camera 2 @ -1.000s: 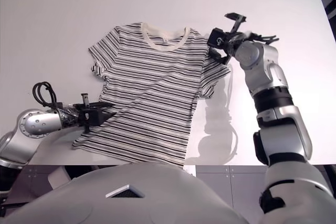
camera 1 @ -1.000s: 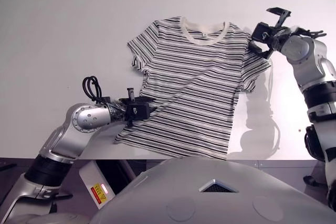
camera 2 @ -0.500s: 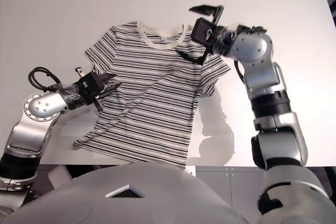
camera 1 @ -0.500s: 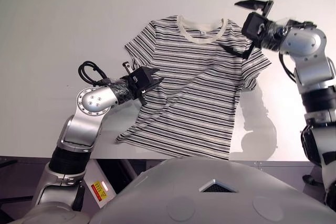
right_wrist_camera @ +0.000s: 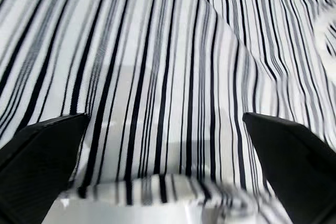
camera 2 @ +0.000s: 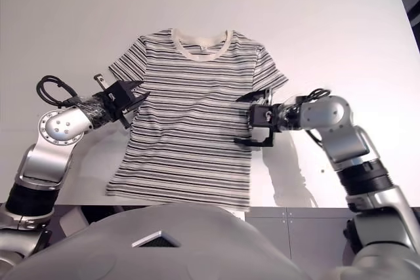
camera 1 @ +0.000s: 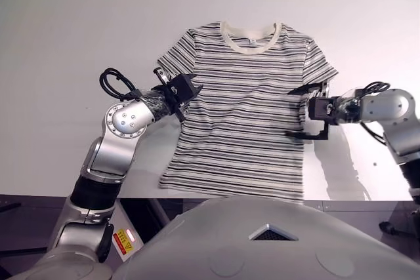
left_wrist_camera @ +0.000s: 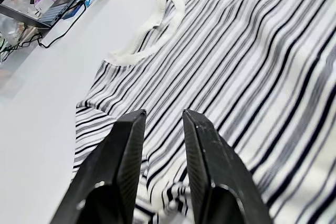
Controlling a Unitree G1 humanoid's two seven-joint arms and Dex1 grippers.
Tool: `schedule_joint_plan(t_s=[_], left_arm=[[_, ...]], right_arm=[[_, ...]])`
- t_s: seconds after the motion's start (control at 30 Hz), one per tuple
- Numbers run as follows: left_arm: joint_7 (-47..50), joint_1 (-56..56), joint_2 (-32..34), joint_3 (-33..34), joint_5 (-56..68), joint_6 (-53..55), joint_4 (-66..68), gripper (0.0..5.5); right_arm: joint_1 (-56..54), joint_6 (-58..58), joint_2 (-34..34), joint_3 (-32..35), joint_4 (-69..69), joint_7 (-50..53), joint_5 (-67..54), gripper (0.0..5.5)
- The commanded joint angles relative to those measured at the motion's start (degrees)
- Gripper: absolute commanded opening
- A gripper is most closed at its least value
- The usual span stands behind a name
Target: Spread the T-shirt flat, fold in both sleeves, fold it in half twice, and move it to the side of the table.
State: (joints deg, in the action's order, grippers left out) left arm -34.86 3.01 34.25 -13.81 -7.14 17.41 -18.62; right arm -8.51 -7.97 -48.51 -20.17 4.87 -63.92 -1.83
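Observation:
The striped T-shirt (camera 1: pixel 243 96) lies face up on the white table (camera 1: pixel 79 31), its cream collar (camera 1: pixel 251 34) on the far side. The left gripper (camera 1: pixel 190 90) sits at the shirt's left edge, just below the left sleeve (camera 1: pixel 174 60). Its fingers (left_wrist_camera: pixel 128 145) stand a narrow gap apart, and cloth bunches low between them. My right gripper (camera 1: pixel 298 112) is wide open at the shirt's right side, below the right sleeve (camera 1: pixel 318 63). One finger is toward the sleeve and the other toward the hem. The shirt's edge (right_wrist_camera: pixel 157 190) runs between them.
The table's front edge (camera 1: pixel 65 196) runs just below the shirt's hem. Bare white tabletop stretches to the left, the right and behind the collar. A laptop and clutter (left_wrist_camera: pixel 47 6) sit far off beyond the table.
My left gripper went from the lower left hem up to the left sleeve. The right gripper swung from the right shoulder down to the shirt's right side. The right sleeve and hem lie straighter.

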Motion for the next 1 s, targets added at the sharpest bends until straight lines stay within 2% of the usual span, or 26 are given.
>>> schedule_joint_plan(t_s=[0.03,0.17,0.23,0.3,0.4,0.5,0.7,0.8,0.87,1.0], left_arm=[[2.5,-3.6,-2.7,-2.3,-3.0,0.2,6.8,1.29],[3.6,-2.0,-4.1,-3.6,-4.2,0.2,6.9,1.29],[4.0,-0.8,-3.8,-1.4,-3.2,-0.2,5.5,1.29],[5.1,-0.9,-7.0,6.2,4.4,0.6,-2.2,1.29],[8.6,-3.9,-10.3,18.6,14.6,6.4,-10.6,1.29],[9.3,-3.4,-8.5,23.2,17.0,15.9,-3.7,1.29],[8.3,-2.8,-13.8,28.9,29.2,31.9,4.8,1.29],[10.7,-4.4,-15.9,30.2,31.3,33.3,7.0,0.82],[12.3,-5.3,-16.2,29.6,30.5,33.0,9.3,0.82],[15.8,-7.9,-17.1,29.3,29.3,31.6,14.2,1.44]], right_arm=[[-3.6,-2.9,-2.2,-1.6,7.2,-3.8,5.1,5.48],[-5.1,-1.1,-1.3,0.1,2.6,-7.6,-0.3,5.48],[-4.0,1.5,-1.2,2.6,-1.7,-7.9,-4.3,5.48],[-3.6,7.4,-0.4,7.5,-6.2,-6.2,-10.7,5.48],[-3.9,22.5,2.0,18.5,-11.3,1.1,-24.6,5.48],[-0.3,29.8,6.6,27.4,-13.0,13.4,-29.6,5.48],[2.6,32.3,15.2,31.2,-15.4,30.1,-27.2,5.48],[0.4,32.7,16.4,33.9,-14.1,33.3,-28.2,5.5],[-0.4,32.9,16.9,34.7,-13.7,34.2,-28.4,5.5],[-1.5,33.1,17.7,34.8,-13.2,35.2,-27.8,5.5]])
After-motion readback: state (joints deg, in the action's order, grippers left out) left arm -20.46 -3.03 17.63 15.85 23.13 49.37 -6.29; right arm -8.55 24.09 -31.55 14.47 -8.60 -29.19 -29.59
